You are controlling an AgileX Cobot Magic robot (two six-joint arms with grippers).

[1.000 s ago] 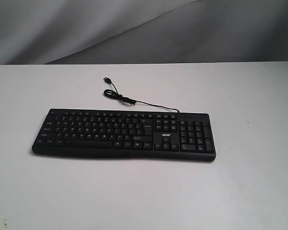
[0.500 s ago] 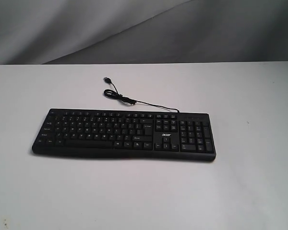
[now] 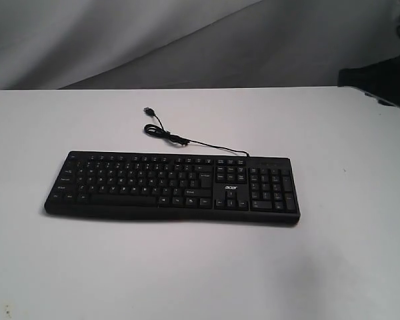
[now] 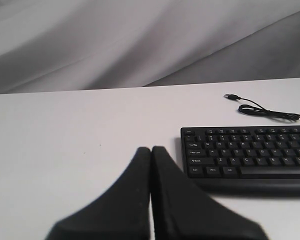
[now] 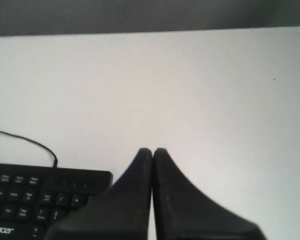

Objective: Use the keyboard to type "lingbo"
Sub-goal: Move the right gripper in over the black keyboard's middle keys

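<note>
The long black keyboard (image 3: 172, 188) with a white acer logo lies flat in the middle of the white table (image 3: 333, 267). Its thin black USB cable (image 3: 180, 139) curls behind it, plug loose. My left gripper (image 4: 151, 149) is shut and holds nothing; the keyboard's Ctrl corner (image 4: 240, 155) lies just beside its tips. My right gripper (image 5: 152, 150) is shut too and holds nothing, above the table next to the number-pad end (image 5: 45, 197). In the exterior view only a dark part of the right arm (image 3: 380, 77) shows at the upper right edge.
A grey cloth backdrop (image 3: 187, 40) hangs behind the table's far edge. Bare white tabletop lies all round the keyboard.
A dark part of the right arm has come into the exterior view at the upper right edge. The keyboard and cable have not moved.
</note>
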